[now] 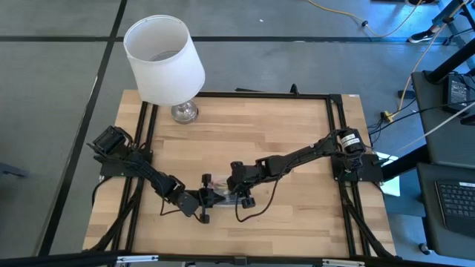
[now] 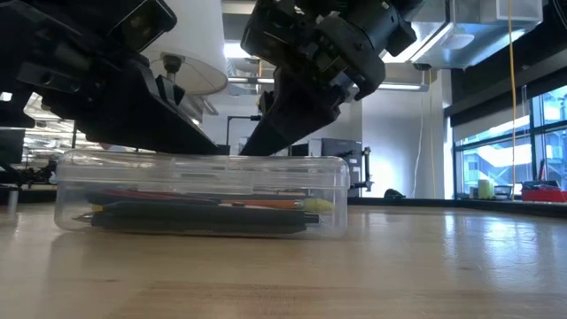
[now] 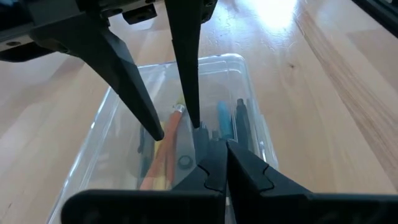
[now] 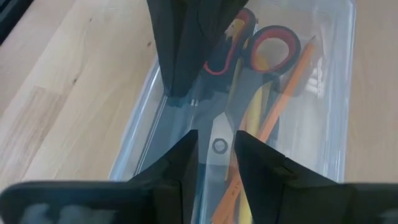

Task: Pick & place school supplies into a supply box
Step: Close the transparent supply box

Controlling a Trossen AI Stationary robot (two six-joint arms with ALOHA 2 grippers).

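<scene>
Both pincers are poised over the supply box point(image 1: 226, 194), which sits on the wooden surface point(image 1: 245, 133) around its middle. The left pincer point(image 3: 214, 146) is pressed together and holds nothing; its tips are at the box's closed clear lid, near the middle of its length. The right pincer point(image 4: 216, 140) is slightly spread, directly above the scissors point(image 4: 249, 68) that lie inside the box; nothing is seen clamped between its tips. Pencils and pens point(image 2: 199, 211) are seen lying flat in the box, below both pincers, so the packing is judged nearly done. If the lid is being settled, the right pincer should be lifted straight up, so that the lid is not dragged and the light box is not tipped. The left pincer is best kept clear of the right one, since the two are nearly touching. The lamp point(image 1: 165, 63) stands well behind both and poses no risk.
</scene>
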